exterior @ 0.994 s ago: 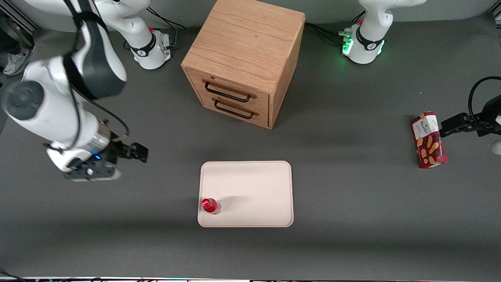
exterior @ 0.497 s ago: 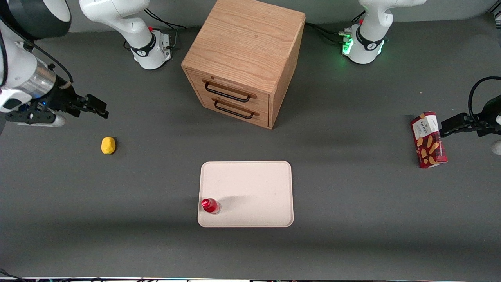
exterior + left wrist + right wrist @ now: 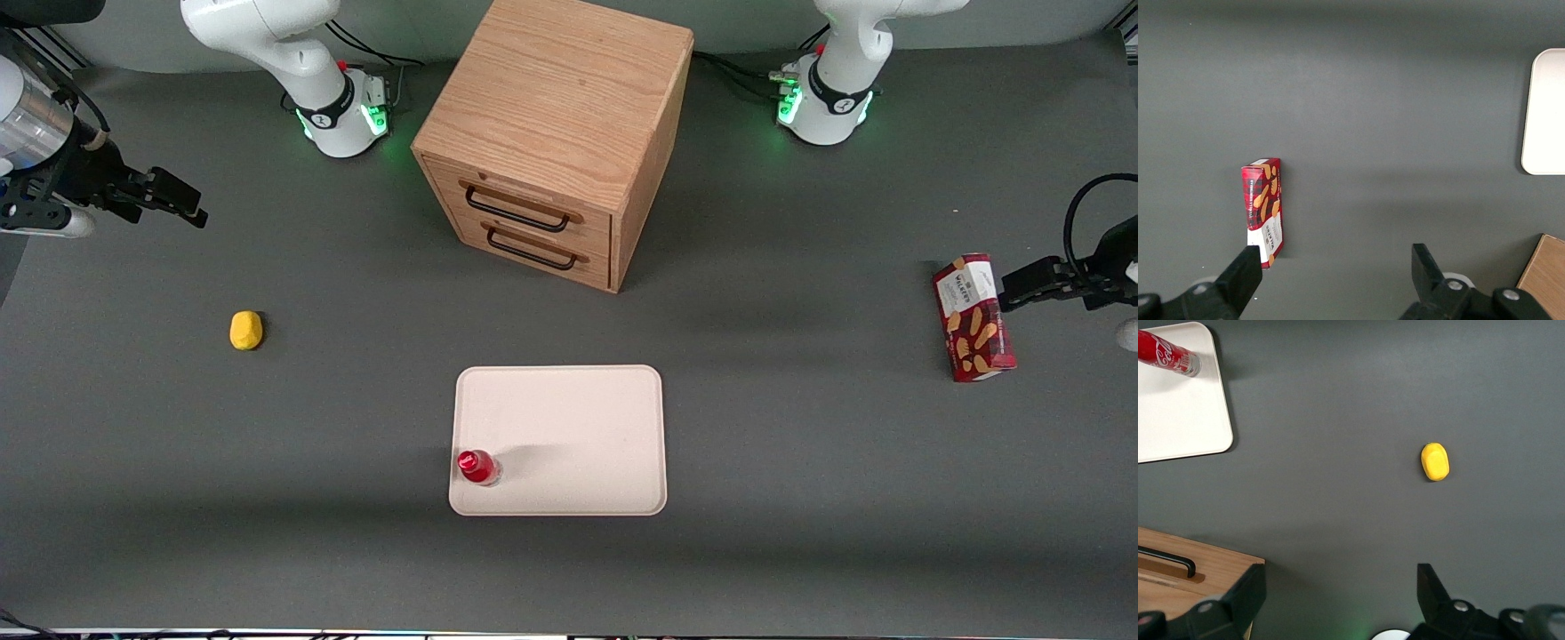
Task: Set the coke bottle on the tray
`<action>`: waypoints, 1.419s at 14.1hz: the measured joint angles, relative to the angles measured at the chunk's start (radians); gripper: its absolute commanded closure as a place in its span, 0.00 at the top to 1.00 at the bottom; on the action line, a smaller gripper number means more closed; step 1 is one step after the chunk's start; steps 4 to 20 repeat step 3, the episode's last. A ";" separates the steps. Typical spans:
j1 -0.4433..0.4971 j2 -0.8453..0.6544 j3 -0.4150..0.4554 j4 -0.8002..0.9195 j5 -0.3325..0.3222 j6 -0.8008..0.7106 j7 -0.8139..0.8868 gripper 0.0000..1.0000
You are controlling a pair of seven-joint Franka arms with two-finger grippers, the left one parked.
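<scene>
A: Where is the coke bottle (image 3: 477, 467) right now?

B: It stands upright on the tray (image 3: 569, 418), in the corner nearest the front camera on the working arm's side, close to the rim but inside it. The wrist camera shows it too, coke bottle (image 3: 1168, 355) on the tray (image 3: 1185, 420), with its silvery base on the cream surface.

A: And the gripper (image 3: 182, 203)?

B: High and well away from the tray, toward the working arm's end of the table. Its 2 fingers are spread apart with nothing between them; from the wrist, the yellow lump shows on the grey table ahead of them.

A: So the task looks finished?

B: I judge so. The bottle rests on the tray and nothing touches it.

A: If it had to be moved again, how would it handle?

B: It looks small, slim and light, probably hard plastic with a smooth, somewhat slippery wall. Being narrow and tall, it would likely tip easily. I would take hold across the middle of the body, below the cap, with a gentle squeeze.

A: Anything else nearby?

B: 1 yellow lump (image 3: 245, 330) lies well apart from the tray, 1 wooden drawer cabinet (image 3: 556, 133) stands farther from the camera, and 1 red snack box (image 3: 973, 317) lies toward the parked arm's end.
</scene>
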 measured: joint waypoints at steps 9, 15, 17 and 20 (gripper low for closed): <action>0.001 0.007 0.000 0.021 -0.002 0.001 0.000 1.00; 0.001 0.007 0.000 0.021 -0.002 0.001 0.000 1.00; 0.001 0.007 0.000 0.021 -0.002 0.001 0.000 1.00; 0.001 0.007 0.000 0.021 -0.002 0.001 0.000 1.00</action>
